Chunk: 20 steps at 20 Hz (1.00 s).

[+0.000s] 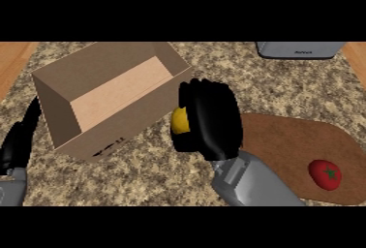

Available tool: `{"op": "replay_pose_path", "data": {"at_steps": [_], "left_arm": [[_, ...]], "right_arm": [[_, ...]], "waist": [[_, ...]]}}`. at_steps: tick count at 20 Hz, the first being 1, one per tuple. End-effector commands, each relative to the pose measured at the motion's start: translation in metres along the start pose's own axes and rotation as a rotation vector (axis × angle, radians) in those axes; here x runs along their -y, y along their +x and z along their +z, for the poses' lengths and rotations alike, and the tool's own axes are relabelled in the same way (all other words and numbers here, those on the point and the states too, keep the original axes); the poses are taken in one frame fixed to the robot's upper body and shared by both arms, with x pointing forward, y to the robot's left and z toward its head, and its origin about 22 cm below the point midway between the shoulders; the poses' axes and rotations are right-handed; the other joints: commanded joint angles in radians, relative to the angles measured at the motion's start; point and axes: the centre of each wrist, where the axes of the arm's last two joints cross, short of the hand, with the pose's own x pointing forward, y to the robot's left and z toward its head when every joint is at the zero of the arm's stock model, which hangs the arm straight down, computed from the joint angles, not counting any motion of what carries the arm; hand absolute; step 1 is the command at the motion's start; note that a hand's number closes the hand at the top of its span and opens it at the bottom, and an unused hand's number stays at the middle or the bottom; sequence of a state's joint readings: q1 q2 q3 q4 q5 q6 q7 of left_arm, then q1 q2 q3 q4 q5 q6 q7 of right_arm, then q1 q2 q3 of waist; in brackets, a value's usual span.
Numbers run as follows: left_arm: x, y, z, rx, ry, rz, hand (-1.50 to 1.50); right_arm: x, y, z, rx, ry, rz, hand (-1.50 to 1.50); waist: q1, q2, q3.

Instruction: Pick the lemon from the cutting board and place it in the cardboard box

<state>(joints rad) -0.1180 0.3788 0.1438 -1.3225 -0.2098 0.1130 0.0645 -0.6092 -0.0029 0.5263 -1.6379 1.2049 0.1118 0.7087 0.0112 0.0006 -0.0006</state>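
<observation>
**Right hand carrying the lemon at the centre of the frame**

The black right hand (pixel 212 123) is curling its fingers (pixel 196 97) round the small yellow lemon (pixel 178 121), which is peeking out just beside the right wall of the open brown cardboard box (pixel 64 77) at upper left, off the brown wooden cutting board (pixel 286 140) at lower right where a red tomato (pixel 325 174) is lying. The left hand (pixel 18 140) is resting at the left edge, fingers straight, on the speckled stone table (pixel 157 169). A grey appliance (pixel 300 48) is sitting at upper right.
</observation>
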Motion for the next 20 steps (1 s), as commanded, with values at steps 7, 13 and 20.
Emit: {"op": "replay_pose_path", "data": {"at_steps": [7, 13, 20], "left_arm": [[0.022, 0.011, 0.003, 0.027, -0.031, -0.004, 0.0], [0.012, 0.006, -0.004, 0.056, -0.02, -0.001, 0.0], [0.015, 0.008, -0.005, 0.051, -0.062, 0.006, 0.0]], "right_arm": [[0.021, 0.052, -0.068, -0.021, -0.018, -0.255, 1.5], [0.011, 0.063, -0.106, -0.095, -0.004, -0.331, 1.5], [-0.005, 0.054, -0.135, -0.125, 0.021, -0.399, 1.5]], "waist": [[0.043, 0.007, 0.0], [0.063, 0.014, -0.002], [0.089, 0.023, -0.002]]}}
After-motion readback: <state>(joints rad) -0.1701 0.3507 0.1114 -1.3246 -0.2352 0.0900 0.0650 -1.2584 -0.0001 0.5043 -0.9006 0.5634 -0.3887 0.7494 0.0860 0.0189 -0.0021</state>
